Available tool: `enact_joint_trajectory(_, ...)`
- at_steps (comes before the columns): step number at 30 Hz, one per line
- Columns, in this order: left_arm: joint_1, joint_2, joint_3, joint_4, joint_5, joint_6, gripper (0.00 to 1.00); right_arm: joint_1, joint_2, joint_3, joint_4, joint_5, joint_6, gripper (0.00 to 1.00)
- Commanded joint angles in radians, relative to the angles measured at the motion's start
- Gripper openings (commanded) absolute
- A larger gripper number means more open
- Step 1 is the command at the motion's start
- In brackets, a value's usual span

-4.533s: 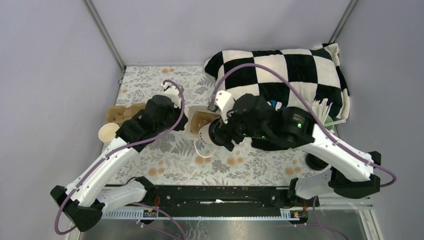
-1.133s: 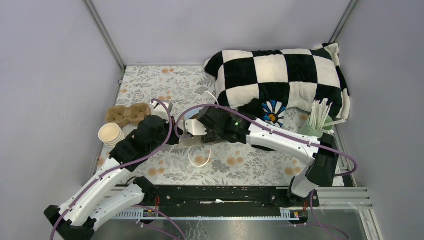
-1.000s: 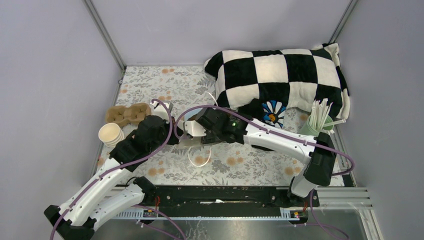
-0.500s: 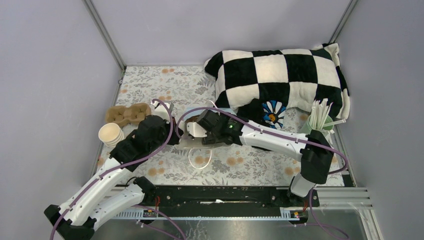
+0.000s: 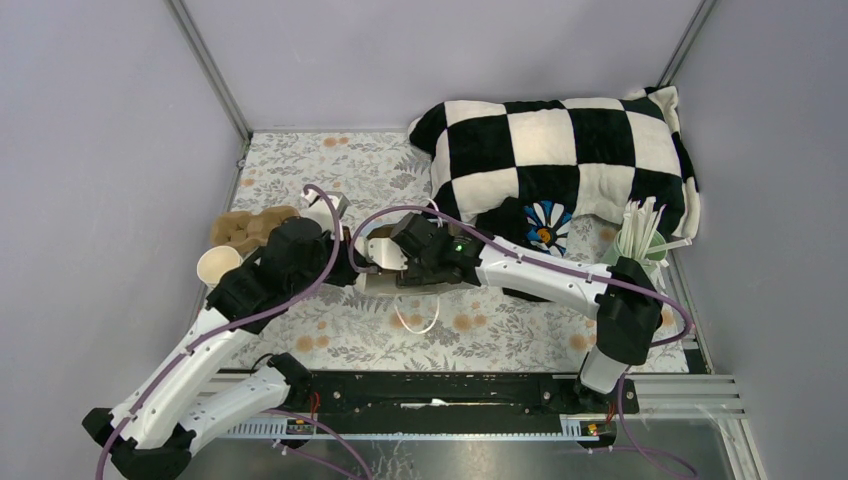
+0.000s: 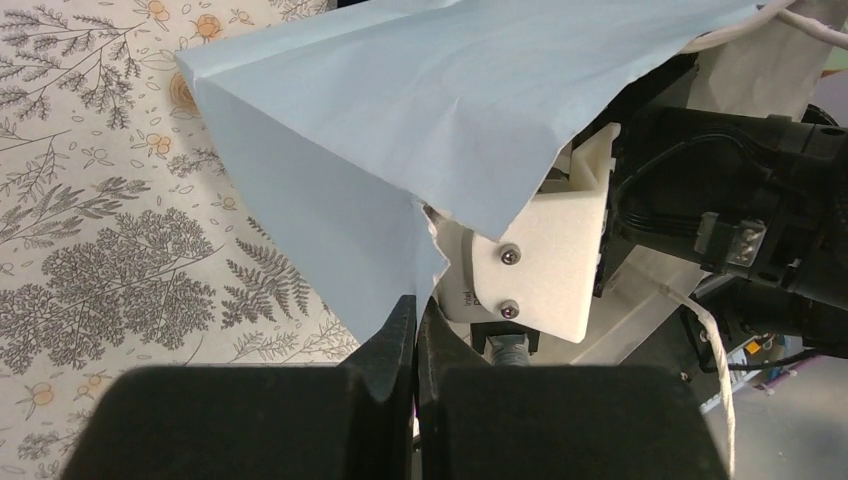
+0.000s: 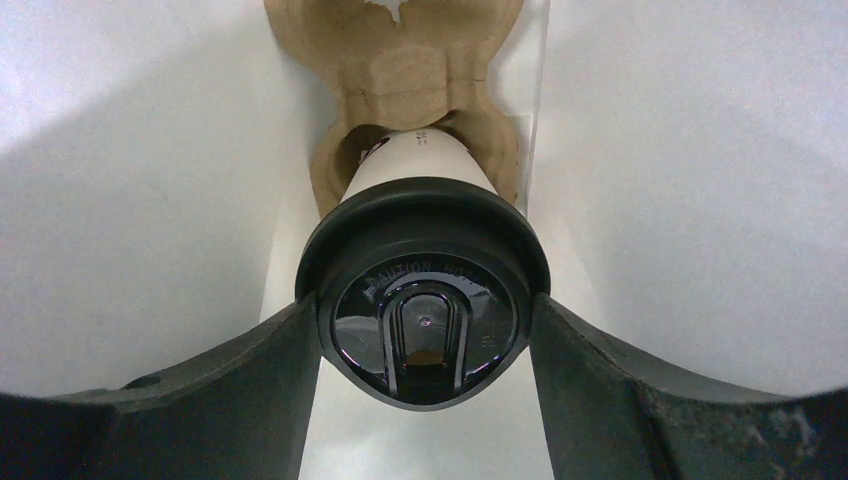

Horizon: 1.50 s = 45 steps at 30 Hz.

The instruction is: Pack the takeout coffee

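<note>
The small cream-white paper cup with its round black plastic lid is inside a pale paper bag. Its base is in a socket of a brown moulded-pulp carrier that lies in the bag. My right gripper is spread to about the lid's width, one finger pressed against each side of its rim. My left gripper is pinched tight on the bag's ragged edge at mid-table, just beside my right wrist.
</note>
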Motion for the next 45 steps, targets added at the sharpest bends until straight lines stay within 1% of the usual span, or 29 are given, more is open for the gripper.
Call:
enact_joint_trajectory(1, -0.006, 0.019, 0.098, -0.041, 0.076, -0.016, 0.00, 0.018, -0.019, 0.057, -0.061, -0.072, 0.082, 0.45)
enact_joint_trajectory(4, -0.007, 0.041, 0.132, -0.102, 0.089, -0.040, 0.00, 0.033, -0.022, 0.068, -0.095, -0.104, 0.107, 0.45)
enact_joint_trajectory(9, -0.006, 0.056, 0.187, -0.201, 0.067, -0.088, 0.00, 0.050, -0.017, 0.100, -0.151, -0.149, 0.149, 0.46)
enact_joint_trajectory(18, -0.006, 0.122, 0.332, -0.424, -0.016, -0.191, 0.00, 0.069, 0.025, 0.215, -0.347, -0.288, 0.214, 0.46)
enact_joint_trajectory(24, -0.006, 0.176, 0.366, -0.528, -0.108, -0.263, 0.00, 0.068, 0.081, 0.208, -0.319, -0.321, 0.199, 0.46)
enact_joint_trajectory(27, -0.006, 0.193, 0.375, -0.572, -0.175, -0.290, 0.00, 0.066, 0.123, 0.200, -0.309, -0.373, 0.191, 0.46)
enact_joint_trajectory(30, -0.006, 0.213, 0.389, -0.597, -0.225, -0.303, 0.00, 0.066, 0.154, 0.185, -0.302, -0.391, 0.187, 0.46)
enact_joint_trajectory(36, -0.006, 0.231, 0.403, -0.599, -0.271, -0.303, 0.00, 0.065, 0.235, 0.191, -0.321, -0.383, 0.188, 0.46)
enact_joint_trajectory(42, -0.006, 0.249, 0.417, -0.586, -0.314, -0.272, 0.00, 0.065, 0.255, 0.111, -0.309, -0.404, 0.218, 0.45)
enact_joint_trajectory(45, -0.006, 0.256, 0.423, -0.579, -0.348, -0.261, 0.00, 0.065, 0.263, 0.060, -0.291, -0.386, 0.234, 0.43)
